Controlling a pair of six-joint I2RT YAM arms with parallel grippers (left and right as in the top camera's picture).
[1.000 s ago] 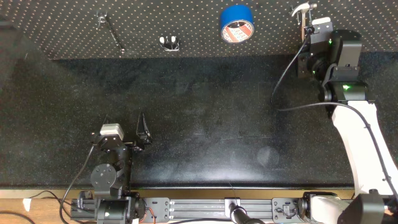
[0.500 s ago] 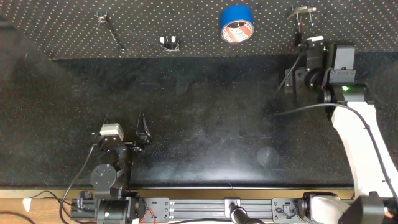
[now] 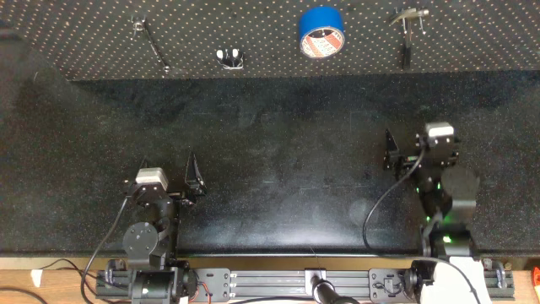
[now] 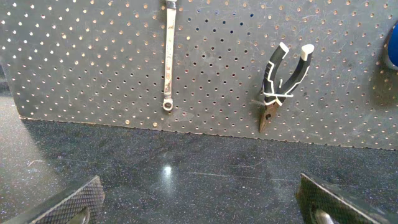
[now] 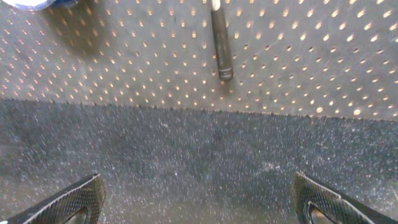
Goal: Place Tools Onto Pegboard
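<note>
We see the right end effector [image 3: 392, 154], fingers apart, drawn back from the pegboard [image 3: 253, 25], leaving the hammer [image 3: 407, 29] hanging there; the left end effector [image 3: 192, 173], likewise apart, stays put.

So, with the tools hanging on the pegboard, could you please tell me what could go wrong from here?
The hammer seems to hang by its head, handle free below; a knock might swing or drop it. The pliers hang nose down in a thin white holder and might slip through. The tape roll sits on a hidden peg, so its hold is uncertain.
</note>
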